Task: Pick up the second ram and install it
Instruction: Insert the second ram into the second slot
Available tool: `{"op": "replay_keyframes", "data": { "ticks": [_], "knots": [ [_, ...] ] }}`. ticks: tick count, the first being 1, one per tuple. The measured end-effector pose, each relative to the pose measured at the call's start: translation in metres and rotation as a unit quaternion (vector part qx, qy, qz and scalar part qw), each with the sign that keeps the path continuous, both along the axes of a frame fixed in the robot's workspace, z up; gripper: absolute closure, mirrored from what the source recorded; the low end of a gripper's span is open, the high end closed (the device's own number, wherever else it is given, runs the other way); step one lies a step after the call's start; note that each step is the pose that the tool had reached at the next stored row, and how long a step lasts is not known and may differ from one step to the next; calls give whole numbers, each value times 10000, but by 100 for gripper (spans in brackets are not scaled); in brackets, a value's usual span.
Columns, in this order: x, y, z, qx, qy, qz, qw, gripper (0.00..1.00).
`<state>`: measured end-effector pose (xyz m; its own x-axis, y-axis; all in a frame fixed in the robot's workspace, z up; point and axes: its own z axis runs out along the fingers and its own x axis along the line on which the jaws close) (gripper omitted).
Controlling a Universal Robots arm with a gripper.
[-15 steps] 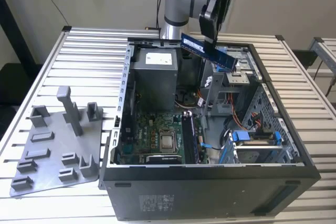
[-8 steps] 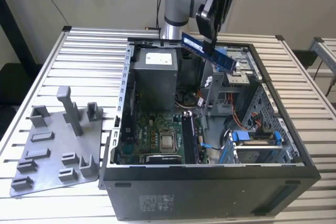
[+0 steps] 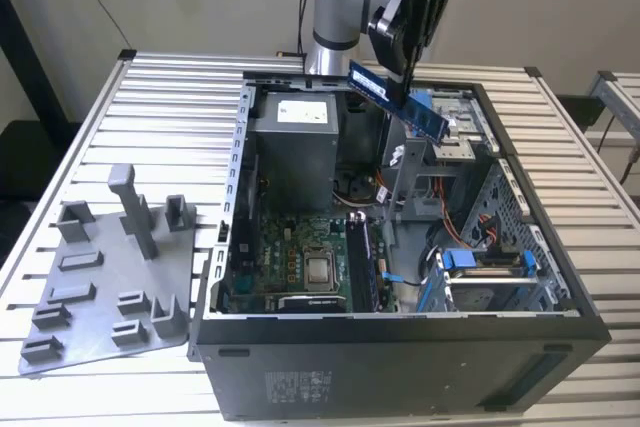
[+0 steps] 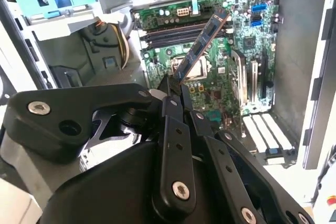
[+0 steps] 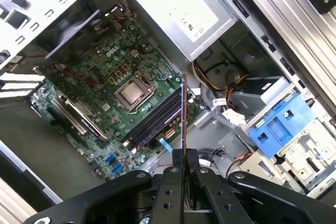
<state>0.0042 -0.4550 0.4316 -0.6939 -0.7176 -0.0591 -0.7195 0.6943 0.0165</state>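
Item: computer case [image 3: 400,332], open side up, resting on the slatted table [image 3: 170,97]. Item: gripper [image 3: 407,85], which I see poised above the case with its fingers pinched onto the second ram [image 3: 428,117]. The stick is in the air above the case opening, tilted, and well clear of the motherboard [image 3: 300,257] on the case floor. In the first wrist view the second ram [image 5: 184,114] shows edge-on, clamped near its middle, with the memory slots [image 5: 155,116] inside the case beyond it. One slot may already carry a stick, but I cannot be sure from here. Also inside the case are a grey power supply [image 3: 295,147] and a blue drive caddy [image 3: 480,262]. Outside the case, on the exterior view's left, lies a grey fixture plate [image 3: 110,287].
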Motion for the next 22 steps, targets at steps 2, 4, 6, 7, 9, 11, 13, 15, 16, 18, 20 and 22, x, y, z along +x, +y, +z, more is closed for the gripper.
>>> {"op": "replay_keyframes", "data": {
  "ticks": [2, 4, 6, 7, 9, 11, 13, 15, 16, 18, 20, 22],
  "knots": [
    [0, 0, -5, -1, 0, -96, 10000, 86],
    [0, 0, -11, -1, 0, -200, 9998, 86],
    [0, 0, -17, -1, 0, -317, 9995, 86],
    [0, 0, -20, -1, 0, -381, 9993, 86],
    [0, 0, -28, -1, 0, -507, 9987, 86],
    [0, 0, -34, -1, 0, -628, 9980, 86],
    [0, 0, -41, -1, 0, -748, 9972, 86],
    [0, 0, -49, -1, 0, -868, 9962, 86],
    [0, 0, -54, -1, 0, -929, 9957, 86],
    [0, 0, -62, -1, 1, -1055, 9944, 86],
    [0, 0, -67, -2, 9, -1163, 9932, 86],
    [-1, 0, -69, -9, 54, -1208, 9927, 86]
  ]
}}
